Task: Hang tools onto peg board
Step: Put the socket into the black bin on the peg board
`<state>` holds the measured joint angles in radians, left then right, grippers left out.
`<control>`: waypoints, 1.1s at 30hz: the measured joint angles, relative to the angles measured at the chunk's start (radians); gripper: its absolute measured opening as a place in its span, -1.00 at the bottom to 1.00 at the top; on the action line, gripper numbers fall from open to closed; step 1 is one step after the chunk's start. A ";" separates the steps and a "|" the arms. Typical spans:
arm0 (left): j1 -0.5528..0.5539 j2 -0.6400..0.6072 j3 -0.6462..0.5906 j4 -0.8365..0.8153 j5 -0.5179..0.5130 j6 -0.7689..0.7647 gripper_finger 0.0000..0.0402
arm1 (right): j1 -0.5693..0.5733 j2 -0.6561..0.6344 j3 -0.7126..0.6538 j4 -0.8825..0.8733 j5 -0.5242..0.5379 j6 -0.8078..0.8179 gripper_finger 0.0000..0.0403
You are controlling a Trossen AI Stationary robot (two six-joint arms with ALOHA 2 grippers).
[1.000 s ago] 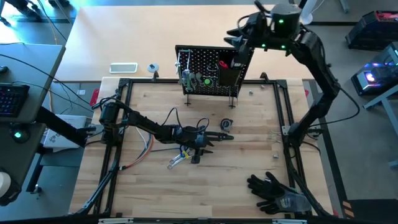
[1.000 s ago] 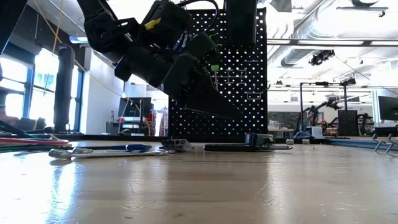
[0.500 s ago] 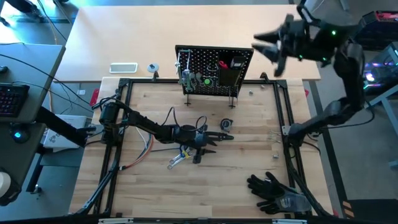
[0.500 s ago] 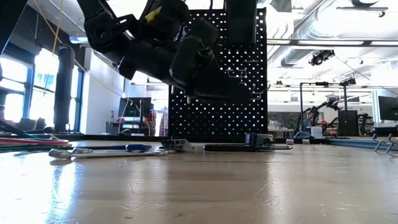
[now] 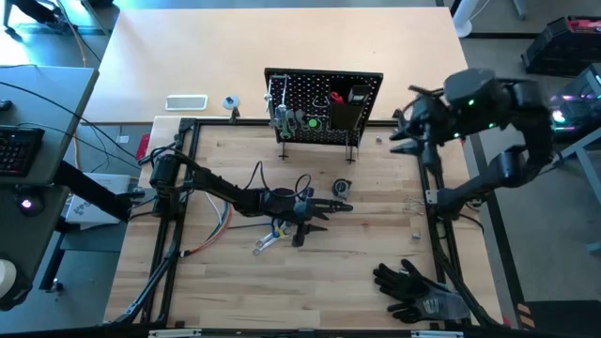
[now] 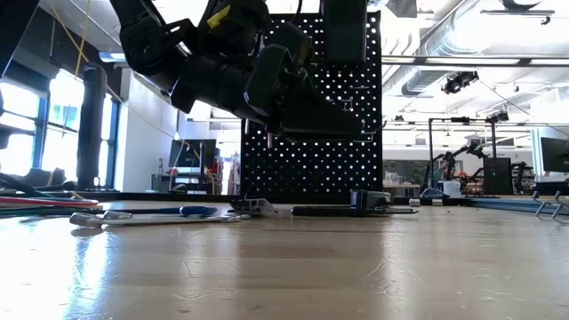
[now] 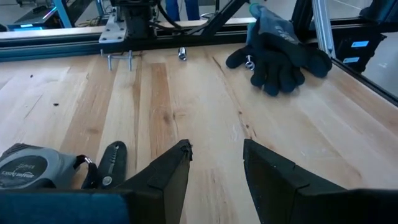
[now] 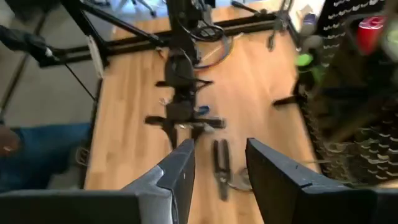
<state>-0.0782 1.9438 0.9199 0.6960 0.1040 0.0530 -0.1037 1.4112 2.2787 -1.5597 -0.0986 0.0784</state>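
We find the left claw (image 5: 319,208) low over the middle of the counter (image 5: 376,244), its fingers parted with bare wood between them in the left wrist view; it holds nothing. Its arm reaches in from the counter's left edge, stretched nearly level, wrist just above the boards.

The right claw (image 5: 402,131) hangs in the air off the counter's back right corner, beside the right end of the peg board (image 5: 324,105). Its fingers are likewise apart and empty in the right wrist view. That arm is folded high, elbow raised outside the right edge, claw pointing inward toward the left.

The peg board stands upright at the middle of the back edge. It already carries several items: a red-handled piece (image 5: 337,97), a green one (image 5: 314,120) and a silver one (image 5: 279,111).

We judge the task partly done. Work remains around the left claw: black pliers (image 5: 331,206) just beside its tips, a blue-handled driver (image 5: 279,225) and a silver wrench (image 5: 267,242) near it, toward the front edge. A tape measure (image 5: 342,188) lies between claw and board. The black gloves (image 5: 413,286) rest near the front right corner.
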 joint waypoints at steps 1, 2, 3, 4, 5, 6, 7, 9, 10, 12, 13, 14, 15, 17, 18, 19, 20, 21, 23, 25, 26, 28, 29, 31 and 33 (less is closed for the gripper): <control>-0.003 0.000 0.000 0.000 0.000 0.000 -0.29 | 0.029 -0.006 -0.030 -0.001 0.002 0.028 -0.32; -0.006 0.000 0.000 0.001 0.000 0.001 -0.29 | 0.056 -0.007 -0.059 -0.003 0.005 0.052 -0.32; -0.008 0.000 0.000 0.002 0.000 0.001 -0.29 | 0.083 -0.009 -0.090 -0.002 0.005 0.072 -0.32; -0.009 0.000 0.000 0.004 0.000 0.001 -0.29 | 0.107 -0.010 -0.130 -0.009 0.021 0.090 -0.32; -0.011 0.000 0.000 0.005 0.000 0.001 -0.29 | 0.126 -0.012 -0.176 -0.012 0.040 0.108 -0.32; -0.011 0.000 0.000 0.006 0.000 0.001 -0.29 | 0.144 -0.017 -0.228 -0.010 0.053 0.124 -0.32; -0.011 0.000 0.000 0.005 0.001 0.001 -0.29 | 0.163 -0.020 -0.281 -0.006 0.059 0.136 -0.32; -0.011 0.000 0.000 0.003 0.003 0.001 -0.29 | 0.194 -0.025 -0.384 0.005 0.065 0.171 -0.32; -0.011 0.000 0.000 0.000 0.002 0.001 -0.29 | 0.207 -0.026 -0.433 0.002 0.065 0.190 -0.32; -0.010 0.000 0.000 -0.002 0.002 0.003 -0.29 | 0.230 -0.028 -0.533 0.003 0.063 0.241 -0.32; -0.010 0.000 0.000 -0.002 0.002 0.004 -0.29 | 0.242 -0.027 -0.584 0.005 0.062 0.268 -0.32; -0.011 0.000 0.000 -0.002 0.004 0.006 -0.29 | 0.256 -0.027 -0.636 0.010 0.060 0.297 -0.32; -0.012 0.000 0.000 -0.002 0.010 0.009 -0.29 | 0.270 -0.027 -0.685 0.015 0.056 0.330 -0.32; -0.015 0.000 0.000 -0.003 0.020 0.010 -0.29 | 0.301 -0.027 -0.785 0.023 0.044 0.393 -0.32; -0.015 0.000 0.000 -0.003 0.022 0.011 -0.29 | 0.318 -0.027 -0.831 0.024 0.035 0.428 -0.32; -0.016 0.000 0.000 -0.002 0.024 0.011 -0.29 | 0.337 -0.027 -0.881 0.025 0.024 0.462 -0.32; -0.017 0.000 0.000 -0.002 0.026 0.011 -0.29 | 0.356 -0.027 -0.928 0.032 0.011 0.497 -0.32; -0.017 0.000 0.000 -0.002 0.026 0.012 -0.29 | 0.376 -0.027 -0.975 0.045 0.004 0.532 -0.32; -0.017 0.000 0.000 -0.003 0.027 0.023 -0.29 | 0.417 -0.027 -1.071 0.105 -0.022 0.597 -0.32; -0.017 0.000 0.000 -0.003 0.027 0.029 -0.29 | 0.462 -0.027 -1.164 0.213 -0.065 0.654 -0.32; -0.017 0.000 0.000 -0.003 0.027 0.030 -0.29 | 0.484 -0.027 -1.208 0.283 -0.093 0.679 -0.32; -0.017 0.000 0.000 -0.003 0.028 0.030 -0.29 | 0.524 -0.027 -1.289 0.421 -0.146 0.727 -0.32; -0.017 0.000 0.000 -0.003 0.028 0.030 -0.29 | 0.541 -0.027 -1.324 0.472 -0.167 0.751 -0.32; -0.017 0.000 0.000 -0.003 0.028 0.036 -0.29 | 0.569 -0.027 -1.381 0.533 -0.190 0.809 -0.32; -0.017 0.000 0.000 -0.003 0.029 0.036 -0.29 | 0.599 -0.027 -1.426 0.572 -0.203 0.870 -0.32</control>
<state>-0.0952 1.9438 0.9199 0.6928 0.1329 0.0895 0.4950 1.3842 0.8524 -0.9881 -0.3015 0.9483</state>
